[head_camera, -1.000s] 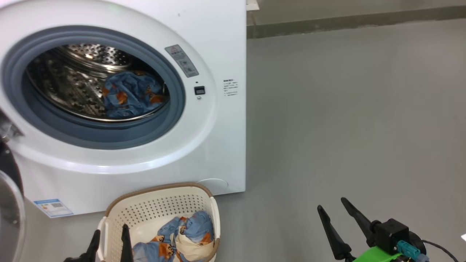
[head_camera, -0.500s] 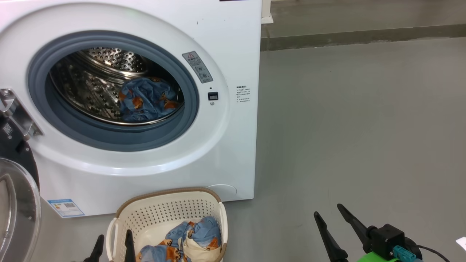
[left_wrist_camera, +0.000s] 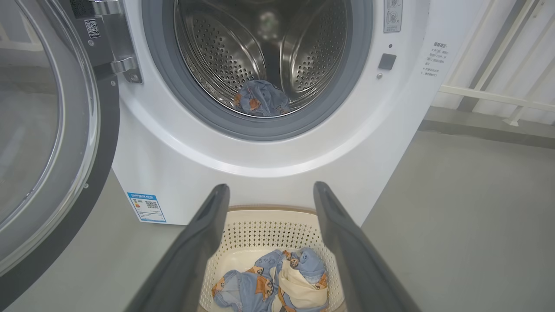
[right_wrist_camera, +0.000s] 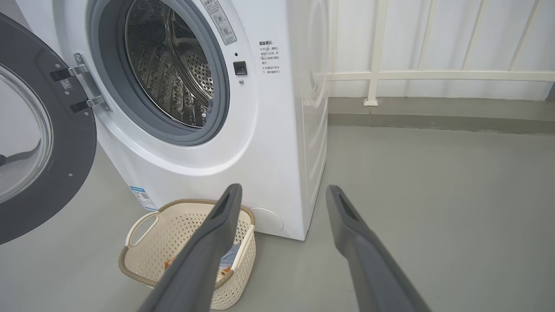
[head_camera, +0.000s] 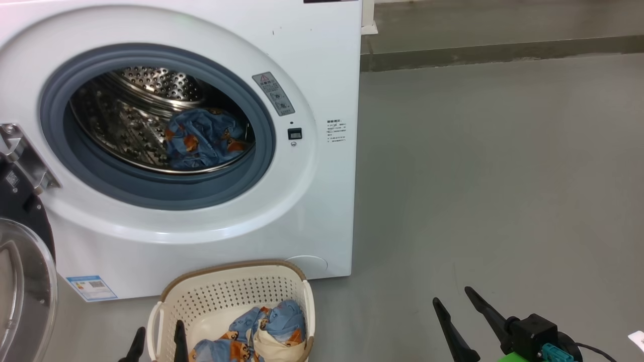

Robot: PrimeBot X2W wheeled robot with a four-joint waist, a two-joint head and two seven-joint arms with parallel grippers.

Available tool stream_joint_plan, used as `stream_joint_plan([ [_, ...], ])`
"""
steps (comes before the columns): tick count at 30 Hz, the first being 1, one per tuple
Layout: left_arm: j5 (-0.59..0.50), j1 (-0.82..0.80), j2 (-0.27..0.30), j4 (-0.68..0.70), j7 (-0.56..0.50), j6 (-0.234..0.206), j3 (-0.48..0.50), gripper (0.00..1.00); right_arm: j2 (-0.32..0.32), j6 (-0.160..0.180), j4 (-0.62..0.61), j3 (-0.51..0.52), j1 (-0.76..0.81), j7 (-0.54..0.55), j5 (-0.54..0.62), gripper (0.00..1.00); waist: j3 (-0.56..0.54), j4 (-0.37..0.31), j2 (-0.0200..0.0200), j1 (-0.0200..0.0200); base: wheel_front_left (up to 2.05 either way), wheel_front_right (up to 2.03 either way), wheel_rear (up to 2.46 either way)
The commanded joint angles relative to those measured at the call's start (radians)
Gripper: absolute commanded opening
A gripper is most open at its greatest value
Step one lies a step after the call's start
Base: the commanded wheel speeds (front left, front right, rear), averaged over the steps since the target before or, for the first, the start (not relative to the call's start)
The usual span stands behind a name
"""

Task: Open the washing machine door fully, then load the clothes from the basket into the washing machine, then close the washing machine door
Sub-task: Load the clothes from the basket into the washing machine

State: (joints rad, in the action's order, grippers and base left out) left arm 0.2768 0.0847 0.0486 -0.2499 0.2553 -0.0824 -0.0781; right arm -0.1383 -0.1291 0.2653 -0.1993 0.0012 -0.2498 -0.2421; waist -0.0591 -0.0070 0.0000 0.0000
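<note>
Two grippers are open, and neither holds anything.

Head view: the washing machine point(head_camera: 312, 75) stands with its steel drum point(head_camera: 126, 115) exposed. The washing machine door point(head_camera: 22, 281) is swung wide at the robot's left. One blue printed piece point(head_camera: 201, 138) lies low in the drum. The basket point(head_camera: 226, 291) sits on the grey floor point(head_camera: 503, 176) just before the machine's lower front and holds the clothes point(head_camera: 266, 332), a blue and cream heap. The left gripper point(head_camera: 158, 327) shows at the bottom edge by the basket's left handle, fingers spread. The right gripper point(head_camera: 452, 295) is well apart over bare floor, equally spread.

Left wrist view: the wide-parted fingers frame the basket and heap below the drum mouth, with no fabric between them.

Right wrist view: the parted fingers point toward the machine's lower right corner. The basket lies to their left, partly behind one finger.
</note>
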Motion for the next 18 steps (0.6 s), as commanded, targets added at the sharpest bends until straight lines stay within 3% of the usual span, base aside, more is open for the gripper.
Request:
stream_joint_plan([
  [1,-0.007,-0.020,0.005,0.016,0.006,0.006,0.030,1.00,-0.010,-0.002,-0.023,-0.023,-0.015,-0.012,-0.004,1.00,0.001,0.001,0.0000,0.0000,0.00,0.00,0.00],
  [18,-0.013,-0.054,0.003,-0.025,0.006,0.015,0.010,1.00,-0.023,-0.002,-0.033,-0.010,-0.013,-0.012,-0.005,1.00,0.080,-0.012,0.0000,0.0000,0.00,0.00,0.00],
])
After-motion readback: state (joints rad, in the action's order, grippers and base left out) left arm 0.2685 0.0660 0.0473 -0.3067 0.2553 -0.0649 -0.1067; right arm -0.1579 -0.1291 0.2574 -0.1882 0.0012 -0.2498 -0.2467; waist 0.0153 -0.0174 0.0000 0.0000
